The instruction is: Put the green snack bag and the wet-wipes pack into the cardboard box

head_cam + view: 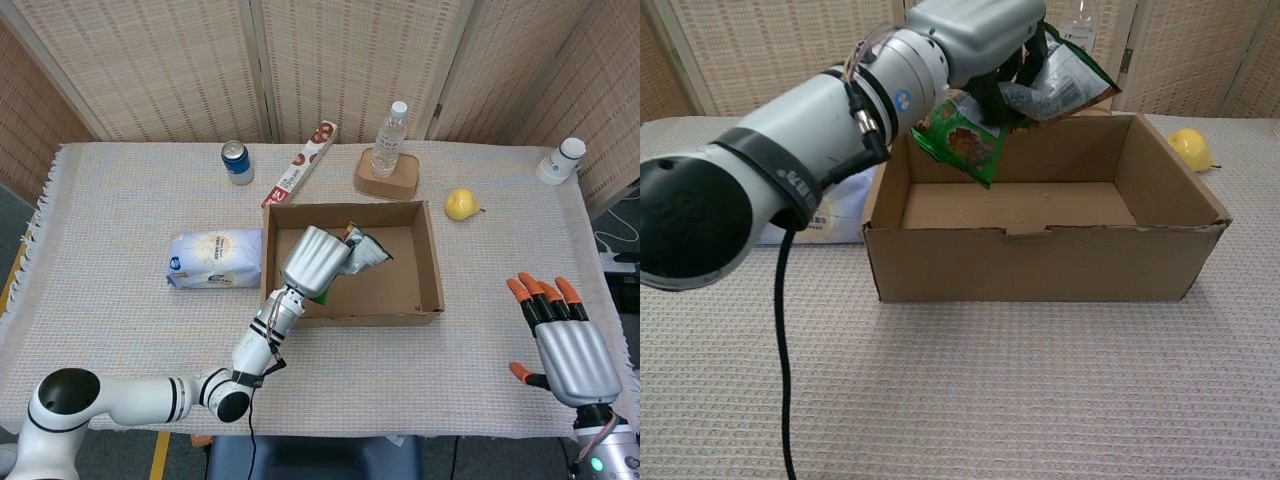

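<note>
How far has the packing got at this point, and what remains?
Nothing lies in the cardboard box yet. In hand: the left hand holds the green snack bag above the box's open interior, not released. Left: drop it in, then move the wet-wipes pack, lying on the table beside the box. The right hand is open, idle.

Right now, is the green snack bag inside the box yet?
Not yet. The left hand holds the green snack bag in the air above the open cardboard box, whose floor is bare.
</note>
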Available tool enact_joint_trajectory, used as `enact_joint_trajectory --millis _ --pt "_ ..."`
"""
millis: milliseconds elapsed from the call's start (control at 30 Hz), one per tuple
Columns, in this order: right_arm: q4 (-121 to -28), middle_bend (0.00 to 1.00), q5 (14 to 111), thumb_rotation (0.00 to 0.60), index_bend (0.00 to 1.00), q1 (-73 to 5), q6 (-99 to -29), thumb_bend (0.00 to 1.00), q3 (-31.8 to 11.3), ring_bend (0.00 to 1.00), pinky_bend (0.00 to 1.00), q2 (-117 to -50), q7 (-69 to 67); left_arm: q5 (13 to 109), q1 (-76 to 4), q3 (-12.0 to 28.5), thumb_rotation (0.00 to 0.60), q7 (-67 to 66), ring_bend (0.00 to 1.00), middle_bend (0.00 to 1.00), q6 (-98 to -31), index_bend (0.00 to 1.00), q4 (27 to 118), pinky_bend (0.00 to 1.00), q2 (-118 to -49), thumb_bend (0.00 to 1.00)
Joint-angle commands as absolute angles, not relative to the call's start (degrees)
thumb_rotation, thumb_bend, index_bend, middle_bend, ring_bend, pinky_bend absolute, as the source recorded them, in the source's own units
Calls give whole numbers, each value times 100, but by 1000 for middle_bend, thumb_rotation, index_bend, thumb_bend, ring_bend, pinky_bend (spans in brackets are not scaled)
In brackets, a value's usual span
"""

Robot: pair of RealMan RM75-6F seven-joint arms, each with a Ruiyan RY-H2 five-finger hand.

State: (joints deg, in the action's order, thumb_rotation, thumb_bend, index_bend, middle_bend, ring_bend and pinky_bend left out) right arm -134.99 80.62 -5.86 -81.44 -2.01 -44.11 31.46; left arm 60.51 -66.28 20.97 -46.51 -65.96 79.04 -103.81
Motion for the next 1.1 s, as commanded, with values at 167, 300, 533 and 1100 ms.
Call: enact_joint_trajectory --millis 167,300,533,1100 --pt "-13499 33 8073 600 64 -583 -8162 16 -192 0 0 -4392 3125 5736 -6704 2081 600 -4492 22 52 -6065 0 7934 188 -10202 216" --pt "-13499 33 8100 600 63 -578 -8153 15 -164 0 0 -4404 3150 5766 -6639 2071 600 -4468 8 31 -6136 0 8073 170 -10014 210" --pt "-13499 33 8102 600 64 -580 -8157 15 -148 0 0 -4439 3210 5757 -6403 2022 600 -4570 8 30 -6315 0 8522 169 -9416 203" --pt "-13499 33 8191 600 64 -594 -8055 16 -38 0 0 -4612 3455 3554 -5226 1710 600 -3863 0 0 -5287 0 10773 172 -6428 202"
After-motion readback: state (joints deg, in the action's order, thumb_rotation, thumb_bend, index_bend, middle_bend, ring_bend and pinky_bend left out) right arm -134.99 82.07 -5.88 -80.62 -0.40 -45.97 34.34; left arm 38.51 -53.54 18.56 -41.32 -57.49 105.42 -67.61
